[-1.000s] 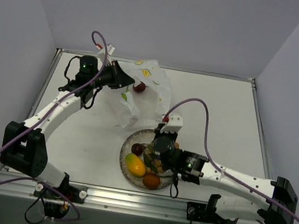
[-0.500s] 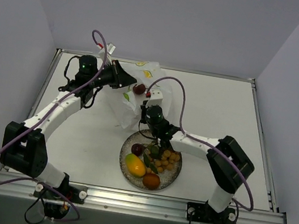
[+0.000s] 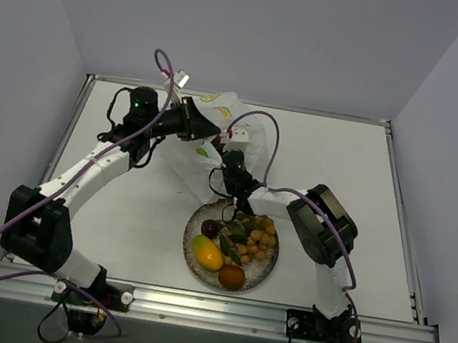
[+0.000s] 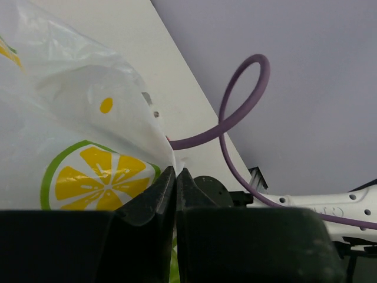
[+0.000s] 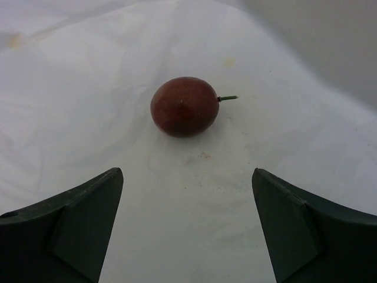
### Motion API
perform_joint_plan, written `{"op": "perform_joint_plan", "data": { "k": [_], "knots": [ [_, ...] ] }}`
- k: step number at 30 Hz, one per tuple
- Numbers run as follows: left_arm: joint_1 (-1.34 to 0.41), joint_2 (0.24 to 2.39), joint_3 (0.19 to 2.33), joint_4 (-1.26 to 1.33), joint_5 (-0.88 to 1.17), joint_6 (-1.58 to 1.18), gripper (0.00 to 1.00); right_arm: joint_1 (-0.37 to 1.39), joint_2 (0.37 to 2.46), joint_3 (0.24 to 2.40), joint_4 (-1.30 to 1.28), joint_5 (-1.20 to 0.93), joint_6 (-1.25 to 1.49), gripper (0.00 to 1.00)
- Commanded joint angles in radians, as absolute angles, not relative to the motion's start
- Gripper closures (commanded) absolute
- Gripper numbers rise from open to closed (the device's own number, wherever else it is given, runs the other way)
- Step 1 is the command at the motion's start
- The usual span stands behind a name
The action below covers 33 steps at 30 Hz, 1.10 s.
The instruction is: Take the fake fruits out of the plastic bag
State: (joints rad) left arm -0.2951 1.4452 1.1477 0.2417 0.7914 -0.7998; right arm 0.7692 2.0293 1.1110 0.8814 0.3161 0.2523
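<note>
Looking down from the top camera, my left gripper [image 3: 205, 126] is at the far side of the table [image 3: 140, 227], pinched onto the left edge of the plastic bag [image 3: 240, 129]. My right arm [image 3: 272, 203] reaches over the far rim of the plate to the bag's near side. I cannot make out its fingers from up here. The speckled plate [image 3: 265, 272] sits just near of the bag and carries a mango [image 3: 207, 252], an orange ball [image 3: 232, 276], a dark maroon ball [image 3: 211, 228] and the bunch of berries [image 3: 258, 240].

From my left wrist camera, the two black fingers [image 4: 158, 197] are pressed together with a fold of the bag's film caught at their tips. The bag billows up and to the left of them, with a printed lemon slice [image 4: 97, 180] right beside the pinch. A purple cable [image 4: 257, 59] loops behind.

From my right wrist camera, my right gripper [image 5: 187, 177] stands wide apart with nothing between its fingers. The loose maroon ball [image 5: 184, 107] lies on the white plastic ahead of the fingertips. It is centred between them and clear of both, and its short green stem points right.
</note>
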Motion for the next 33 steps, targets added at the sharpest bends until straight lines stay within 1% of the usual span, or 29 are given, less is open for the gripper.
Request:
{"op": "perform_joint_plan", "data": {
  "k": [1,2,4,10,15,19,20,21,23,25,27,28,29,30,32,33],
  "knots": [
    [-0.350,1.390,1.218,0.250,0.831,-0.766,0.98,0.776,2.052,1.158,0.966,0.379,0.294,0.11],
    [-0.356,1.390,1.221,0.230,0.830,-0.752,0.98,0.776,2.060,1.169,0.960,0.385,0.304,0.06],
    [-0.362,1.387,1.220,0.221,0.824,-0.744,0.98,0.776,2.097,1.213,0.942,0.385,0.328,0.00],
    [-0.380,1.391,1.218,0.138,0.727,-0.724,0.98,0.775,2.233,1.397,0.847,0.477,0.405,0.00],
    [-0.377,1.371,1.168,0.097,0.678,-0.738,0.98,0.778,2.328,1.491,0.821,0.459,0.469,0.00],
    [-0.376,1.335,1.121,0.100,0.625,-0.746,0.98,0.776,2.382,1.549,0.766,0.483,0.518,0.00],
    [-0.376,1.330,1.114,0.109,0.618,-0.750,0.98,0.778,2.385,1.548,0.775,0.495,0.529,0.02],
    [-0.376,1.327,1.109,0.112,0.614,-0.752,0.98,0.776,2.391,1.554,0.785,0.497,0.537,0.11],
    [-0.374,1.328,1.109,0.113,0.614,-0.755,0.98,0.770,2.416,1.586,0.746,0.482,0.564,0.15],
    [-0.374,1.333,1.118,0.112,0.617,-0.755,0.98,0.762,2.433,1.615,0.732,0.457,0.598,0.30],
    [-0.374,1.335,1.124,0.106,0.617,-0.749,0.98,0.759,2.438,1.617,0.733,0.439,0.609,0.37],
    [-0.374,1.333,1.127,0.098,0.615,-0.744,0.98,0.759,2.434,1.608,0.739,0.437,0.607,0.40],
    [-0.374,1.335,1.129,0.095,0.612,-0.738,0.98,0.759,2.418,1.594,0.753,0.436,0.601,0.47],
    [-0.373,1.336,1.131,0.092,0.612,-0.736,0.98,0.759,2.405,1.550,0.784,0.448,0.595,0.59],
    [-0.373,1.341,1.132,0.089,0.611,-0.732,0.98,0.759,2.352,1.494,0.862,0.453,0.578,0.65],
    [-0.373,1.344,1.134,0.090,0.611,-0.732,0.98,0.758,2.333,1.465,0.880,0.453,0.569,0.72]
  ]
}}
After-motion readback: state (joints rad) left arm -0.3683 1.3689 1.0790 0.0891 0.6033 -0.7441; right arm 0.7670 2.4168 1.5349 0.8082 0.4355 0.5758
